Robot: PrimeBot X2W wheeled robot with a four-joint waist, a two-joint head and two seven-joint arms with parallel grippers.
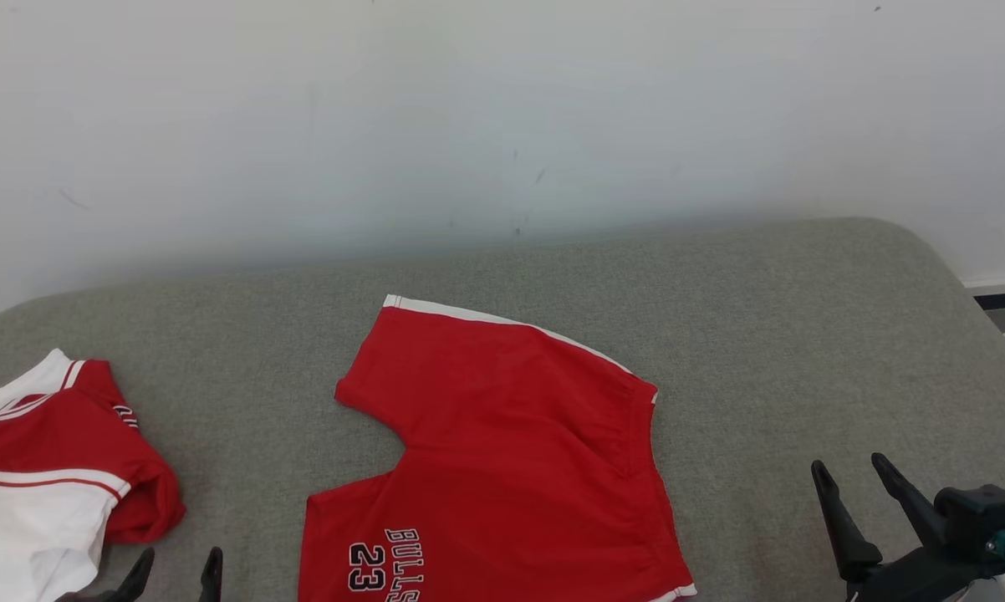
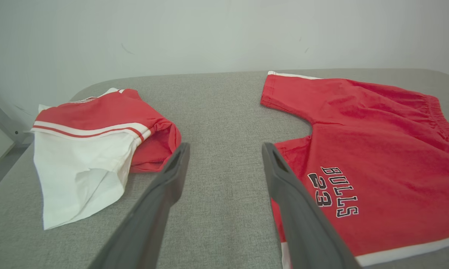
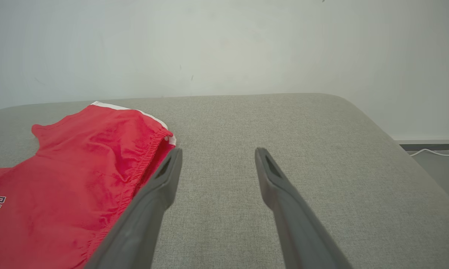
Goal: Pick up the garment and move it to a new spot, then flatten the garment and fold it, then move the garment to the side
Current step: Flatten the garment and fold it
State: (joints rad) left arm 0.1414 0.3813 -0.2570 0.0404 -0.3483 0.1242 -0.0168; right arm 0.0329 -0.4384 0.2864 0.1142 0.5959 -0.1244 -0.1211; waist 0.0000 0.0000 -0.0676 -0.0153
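The garment is a pair of red shorts with white side trim and "BULLS 23" printed on one leg, lying flat in the middle of the grey table. The left wrist view has the garment on its right side, and the right wrist view has the garment on its left. My left gripper is open at the lower left, just off the shorts' leg hem, holding nothing. My right gripper is open at the lower right, beside the waistband and apart from it.
A folded red and white shirt lies at the table's left edge, also in the left wrist view as the shirt. A white wall rises behind the table. Floor and a white cable lie past the right edge.
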